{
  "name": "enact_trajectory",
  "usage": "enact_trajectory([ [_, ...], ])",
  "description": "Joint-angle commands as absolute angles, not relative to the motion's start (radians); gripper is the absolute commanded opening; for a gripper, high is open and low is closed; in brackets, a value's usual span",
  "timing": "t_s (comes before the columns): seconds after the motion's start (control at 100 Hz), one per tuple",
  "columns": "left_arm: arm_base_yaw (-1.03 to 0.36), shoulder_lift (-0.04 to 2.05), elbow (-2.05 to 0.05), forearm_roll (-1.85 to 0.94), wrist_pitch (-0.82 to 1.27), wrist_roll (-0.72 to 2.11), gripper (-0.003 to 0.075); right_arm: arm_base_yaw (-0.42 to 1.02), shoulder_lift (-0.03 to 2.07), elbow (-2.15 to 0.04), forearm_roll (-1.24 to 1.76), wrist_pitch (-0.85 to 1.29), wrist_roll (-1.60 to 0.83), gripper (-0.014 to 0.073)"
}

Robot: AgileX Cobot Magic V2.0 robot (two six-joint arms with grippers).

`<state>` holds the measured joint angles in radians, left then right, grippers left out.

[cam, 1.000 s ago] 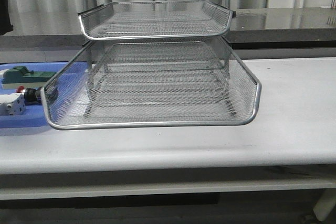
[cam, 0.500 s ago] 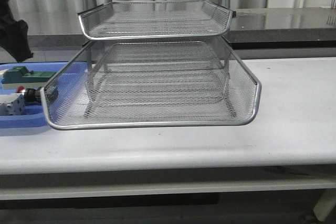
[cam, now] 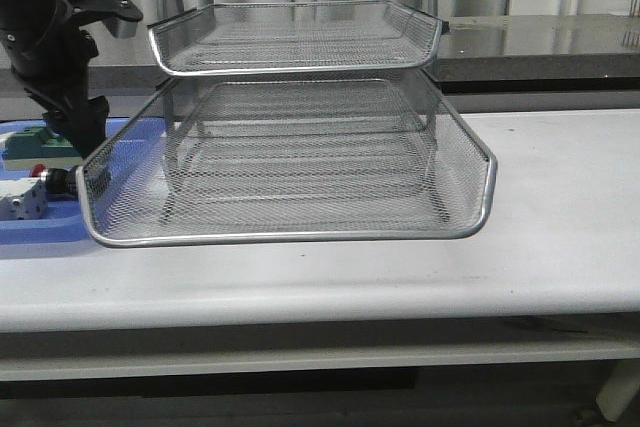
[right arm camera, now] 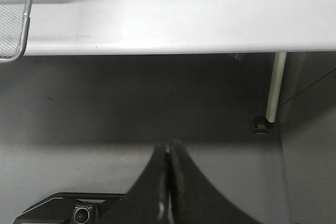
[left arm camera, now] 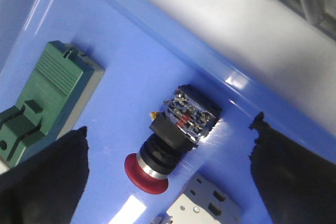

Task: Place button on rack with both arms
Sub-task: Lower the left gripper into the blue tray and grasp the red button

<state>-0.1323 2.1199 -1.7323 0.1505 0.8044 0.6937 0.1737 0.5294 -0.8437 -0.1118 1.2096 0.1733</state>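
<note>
A silver wire-mesh rack [cam: 290, 157] stands on a white counter [cam: 540, 247], its wide lower tray under a smaller upper one. At far left, a black robot arm [cam: 50, 37] reaches down over a flat blue tray [cam: 40, 232] that lies just beside the rack. In the blue tray sit a green block [cam: 38, 142], a white part [cam: 22, 202] and the button [cam: 55, 179], its red head showing. The arm's hand is visible from here.
</note>
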Motion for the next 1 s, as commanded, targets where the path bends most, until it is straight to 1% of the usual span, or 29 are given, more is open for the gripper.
enact_trajectory([
  [0.0,-0.139,2.084,-1.790,0.181,0.802,0.692,0.0597,0.173,0.535,-0.875,-0.127,1.155,0.170,-0.0067],
  [0.99,-0.133,2.249,-1.798,0.245,0.771,0.692,0.0597,0.173,0.535,-0.875,-0.127,1.155,0.170,-0.0067],
])
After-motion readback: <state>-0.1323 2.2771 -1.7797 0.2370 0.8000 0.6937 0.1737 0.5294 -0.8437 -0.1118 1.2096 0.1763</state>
